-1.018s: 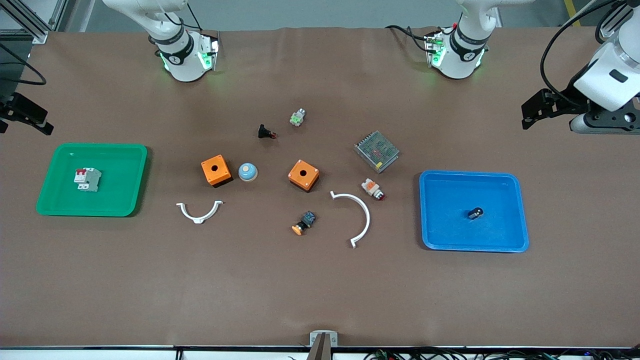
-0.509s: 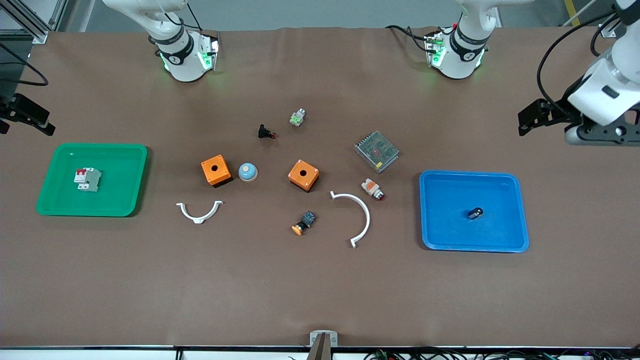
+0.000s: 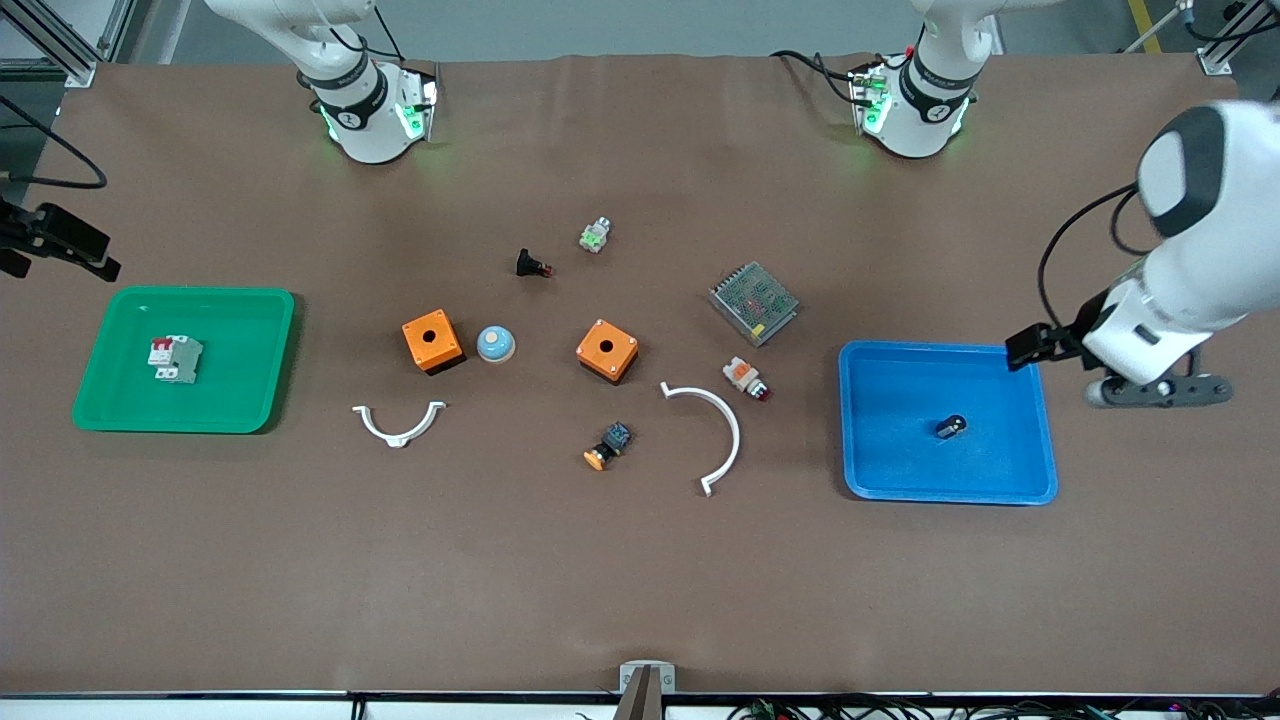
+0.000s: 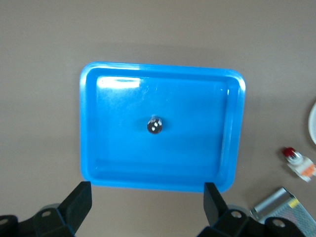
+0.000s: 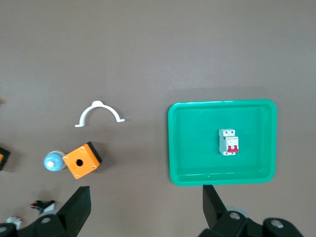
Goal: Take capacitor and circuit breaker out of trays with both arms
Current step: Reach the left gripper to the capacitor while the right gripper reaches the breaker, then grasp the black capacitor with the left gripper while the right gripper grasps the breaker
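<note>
The capacitor (image 3: 951, 427), a tiny black cylinder with a silvery end, lies in the middle of the blue tray (image 3: 880, 480). It also shows in the left wrist view (image 4: 154, 125), in the tray (image 4: 89, 148). The breaker (image 3: 175, 358), a grey-white block with red levers, lies in the green tray (image 3: 250, 400). It also shows in the right wrist view (image 5: 228, 142), in the tray (image 5: 197, 148). My left gripper (image 3: 1030, 345) (image 4: 147, 210) is open and empty, high over the blue tray's corner. My right gripper (image 3: 55, 245) (image 5: 146, 207) is open and empty, high beside the green tray.
Between the trays lie two orange boxes (image 3: 432, 341) (image 3: 607, 350), a blue-white dome (image 3: 495, 344), two white arcs (image 3: 398, 425) (image 3: 725, 430), a metal mesh box (image 3: 754, 302), a black button (image 3: 532, 265), a white-orange button (image 3: 745, 377), a black-blue part (image 3: 608, 446) and a green-silver part (image 3: 595, 235).
My left arm has swung toward the front camera, and its gripper has come down from behind the blue tray to over the blue tray's corner. My right gripper has barely shifted. Both parts lie still.
</note>
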Controlling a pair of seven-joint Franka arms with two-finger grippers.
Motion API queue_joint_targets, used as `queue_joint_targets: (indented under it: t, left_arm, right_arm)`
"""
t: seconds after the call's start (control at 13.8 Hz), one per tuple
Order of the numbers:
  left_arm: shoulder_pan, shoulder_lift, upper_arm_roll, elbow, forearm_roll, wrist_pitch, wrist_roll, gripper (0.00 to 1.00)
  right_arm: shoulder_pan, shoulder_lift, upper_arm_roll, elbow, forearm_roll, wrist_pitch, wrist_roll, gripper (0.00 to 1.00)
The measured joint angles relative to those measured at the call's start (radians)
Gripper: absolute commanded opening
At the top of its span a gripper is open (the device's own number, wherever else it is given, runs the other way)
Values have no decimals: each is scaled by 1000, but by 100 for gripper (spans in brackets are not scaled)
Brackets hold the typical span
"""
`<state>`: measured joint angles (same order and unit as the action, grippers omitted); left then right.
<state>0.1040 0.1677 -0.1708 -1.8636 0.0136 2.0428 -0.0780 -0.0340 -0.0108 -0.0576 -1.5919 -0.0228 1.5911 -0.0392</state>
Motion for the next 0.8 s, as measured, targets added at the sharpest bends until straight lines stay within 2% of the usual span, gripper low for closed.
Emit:
queue_joint_targets:
  t: [0.22, 0.36, 0.58, 0.8]
  left_arm:
    - [-1, 70, -1, -98, 0, 177, 0, 100]
    - [0, 122, -1, -150, 0, 305, 0, 97]
    - [1, 206, 0, -204, 7, 439, 0, 83]
    - [9, 280, 3, -205, 10, 512, 0, 75]
  right_arm:
    - [-20, 90, -8, -5, -15, -7, -20, 100]
    - [-76, 182, -11, -7, -19, 10, -64, 100]
    - [-178, 308, -18, -9, -20, 99, -198, 100]
    - [-247, 389, -19, -15, -20, 166, -300, 100]
